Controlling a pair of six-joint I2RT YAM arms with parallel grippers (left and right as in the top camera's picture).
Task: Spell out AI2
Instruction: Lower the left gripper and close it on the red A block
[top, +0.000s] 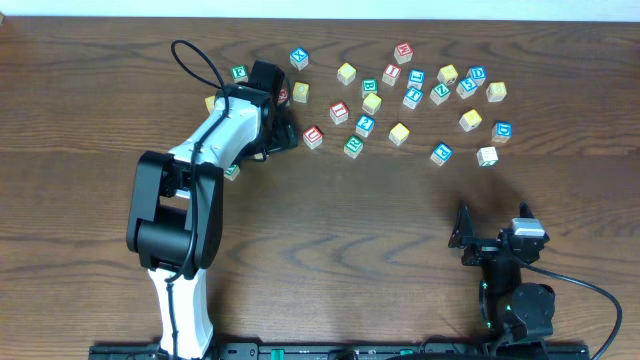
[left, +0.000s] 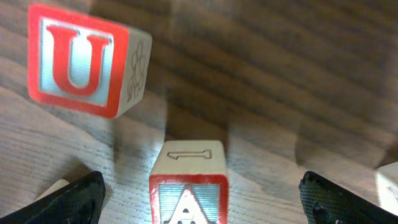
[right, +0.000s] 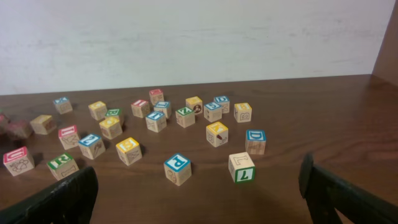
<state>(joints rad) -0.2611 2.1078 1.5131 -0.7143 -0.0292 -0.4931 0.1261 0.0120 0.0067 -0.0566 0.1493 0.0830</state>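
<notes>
A red-bordered block with a white letter A (left: 186, 198) stands on the table between the fingers of my left gripper (left: 199, 208). The fingers are wide apart and do not touch it. A red U block (left: 78, 59) stands a little beyond it to the left. In the overhead view my left gripper (top: 281, 131) is over the left side of the block cluster and hides the A block. My right gripper (top: 492, 230) is open and empty at the front right, also shown in the right wrist view (right: 199, 202). I cannot pick out the I and 2 blocks for certain.
Several lettered blocks are scattered across the far middle and right of the table (top: 330, 250), among them a blue P block (right: 177, 168), a green L block (right: 241, 167) and a blue D block (right: 255, 142). A pale block edge (left: 388, 186) shows right of my left gripper.
</notes>
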